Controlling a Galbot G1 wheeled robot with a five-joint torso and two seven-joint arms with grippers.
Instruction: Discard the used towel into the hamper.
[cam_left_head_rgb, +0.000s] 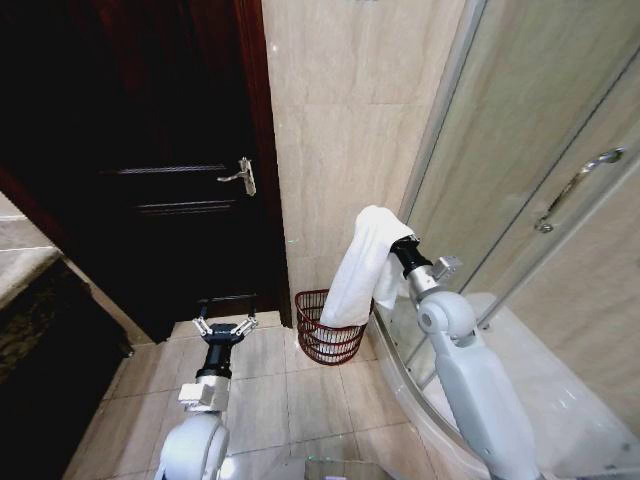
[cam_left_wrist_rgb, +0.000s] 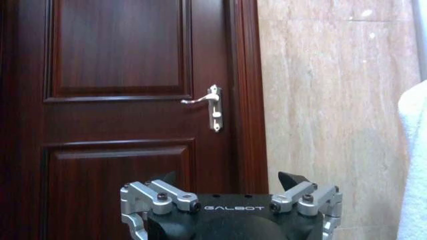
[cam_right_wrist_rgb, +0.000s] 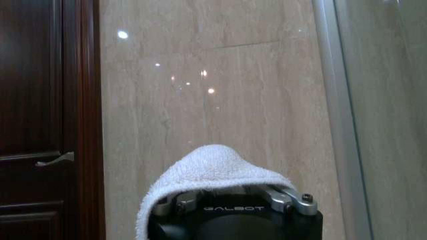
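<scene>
One towel (cam_left_head_rgb: 362, 270) clamped in right gripper (cam_left_head_rgb: 392, 240), hanging above hamper (cam_left_head_rgb: 328, 340) rim | left gripper (cam_left_head_rgb: 223, 326) spread, low by door (cam_left_head_rgb: 150, 150)

Home bathroom, glass shower enclosure (cam_left_head_rgb: 520, 200), tiled floor (cam_left_head_rgb: 290, 400), wooden door (cam_left_head_rgb: 150, 150)

The left gripper (cam_left_wrist_rgb: 230, 182) sits low in front, black with silver parts and the word GALBOT on it. Its two dark fingertips (cam_left_wrist_rgb: 291, 179) stand wide apart with nothing between them. Behind it is a dark brown wooden door (cam_left_wrist_rgb: 120, 100) with a silver door handle (cam_left_wrist_rgb: 210, 107). Beside the door is a tan tiled wall (cam_left_wrist_rgb: 327, 100). A bit of white towel (cam_left_wrist_rgb: 415, 165) shows at the edge
</scene>
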